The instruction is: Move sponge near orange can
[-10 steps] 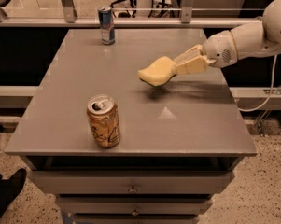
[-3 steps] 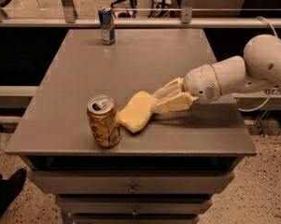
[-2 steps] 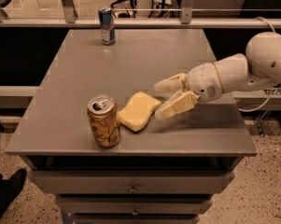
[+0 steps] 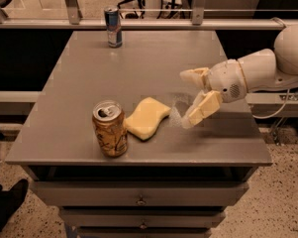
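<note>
The pale yellow sponge (image 4: 147, 118) lies flat on the grey table (image 4: 138, 68) near the front edge. It sits just right of the orange can (image 4: 110, 129), which stands upright with its silver top showing. My gripper (image 4: 189, 99) is open and empty. It hovers a short way right of the sponge, clear of it, with one finger (image 4: 194, 75) high and the other finger (image 4: 202, 110) low.
A slim blue-and-silver can (image 4: 113, 26) stands at the back of the table. Metal posts and a rail run behind the table. Drawers sit below the table's front edge. My white arm (image 4: 267, 66) reaches in from the right.
My gripper carried the sponge from mid-table to beside the orange can, opened and let it go. It has since drawn back to the right, away from the sponge.
</note>
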`<state>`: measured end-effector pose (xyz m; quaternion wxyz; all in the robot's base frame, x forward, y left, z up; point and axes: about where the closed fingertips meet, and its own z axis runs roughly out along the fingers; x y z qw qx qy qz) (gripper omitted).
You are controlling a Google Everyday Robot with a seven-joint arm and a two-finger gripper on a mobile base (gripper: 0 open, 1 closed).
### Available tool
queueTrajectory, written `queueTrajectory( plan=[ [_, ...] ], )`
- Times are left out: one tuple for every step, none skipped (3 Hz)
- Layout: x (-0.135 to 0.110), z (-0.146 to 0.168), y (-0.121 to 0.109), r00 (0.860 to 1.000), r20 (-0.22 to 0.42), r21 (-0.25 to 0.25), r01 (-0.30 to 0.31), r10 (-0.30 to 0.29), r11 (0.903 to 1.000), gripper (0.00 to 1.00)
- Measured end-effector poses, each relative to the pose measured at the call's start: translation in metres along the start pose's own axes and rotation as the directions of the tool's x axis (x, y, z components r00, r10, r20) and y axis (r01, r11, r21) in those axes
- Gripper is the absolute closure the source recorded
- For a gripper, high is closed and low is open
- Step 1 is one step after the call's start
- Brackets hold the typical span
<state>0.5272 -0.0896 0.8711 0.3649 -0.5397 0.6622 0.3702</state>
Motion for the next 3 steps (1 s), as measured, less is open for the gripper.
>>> queueTrajectory(
  plan=[
    [-0.004,-0.031,-0.013,1.000,-0.016,0.038,0.014,-0.013,0.9992,0.00],
    [-0.019,-0.076,-0.033,0.999,-0.020,0.091,0.047,-0.045,0.9947,0.00],
    [-0.037,-0.098,-0.040,0.996,-0.010,0.136,0.084,-0.084,0.9872,0.00]
  ],
)
